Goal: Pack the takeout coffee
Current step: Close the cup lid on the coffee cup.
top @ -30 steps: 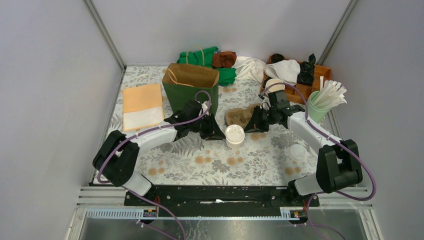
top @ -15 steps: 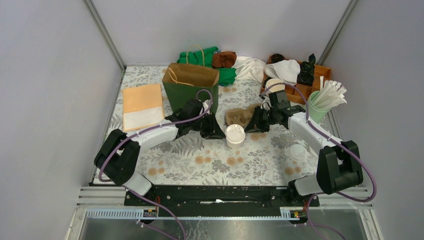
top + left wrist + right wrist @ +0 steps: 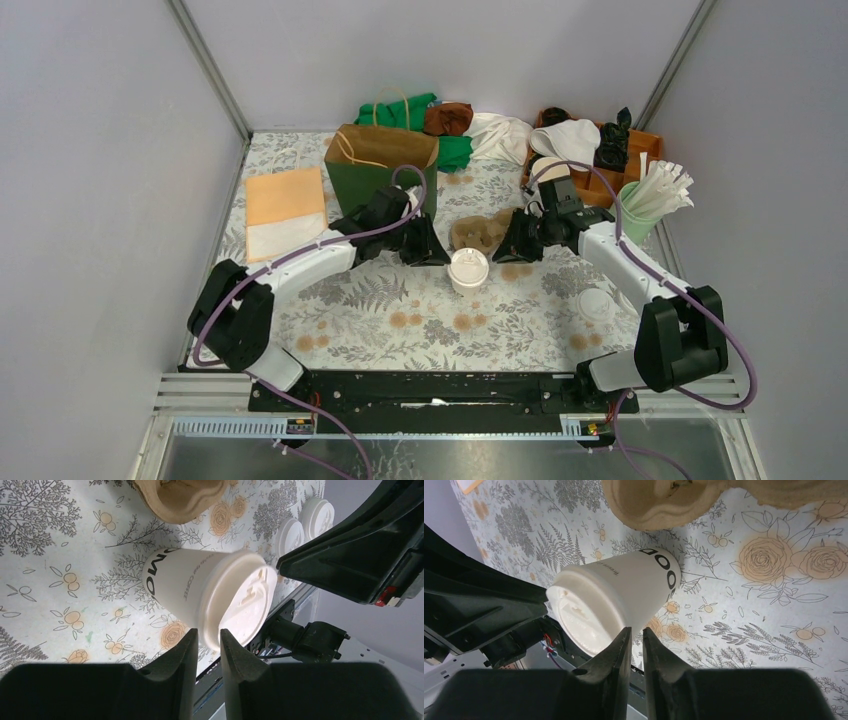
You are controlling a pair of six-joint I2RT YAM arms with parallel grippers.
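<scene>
The takeout coffee [image 3: 468,269], a white paper cup with a white lid, stands upright on the floral table cover just in front of the brown pulp carrier [image 3: 479,231]. My left gripper [image 3: 443,258] reaches it from the left. In the left wrist view the jaws [image 3: 207,632] stand narrowly apart with the rim of the cup's lid [image 3: 245,600] caught between the tips. My right gripper [image 3: 498,254] sits at the cup's right side. In the right wrist view its jaws [image 3: 637,630] are a thin slit apart just short of the cup's wall [image 3: 629,585], with nothing between them.
A green paper bag [image 3: 381,172] stands open behind the left arm. Orange and white napkins [image 3: 285,210] lie at the left. Loose white lids [image 3: 597,303] rest at the right. A green cup of straws [image 3: 640,205] and a wooden tray [image 3: 612,160] stand at the back right, with cloths [image 3: 440,120] to their left.
The left arm has shifted slightly towards the back. The right jaws have parted a little. The cup stays in place.
</scene>
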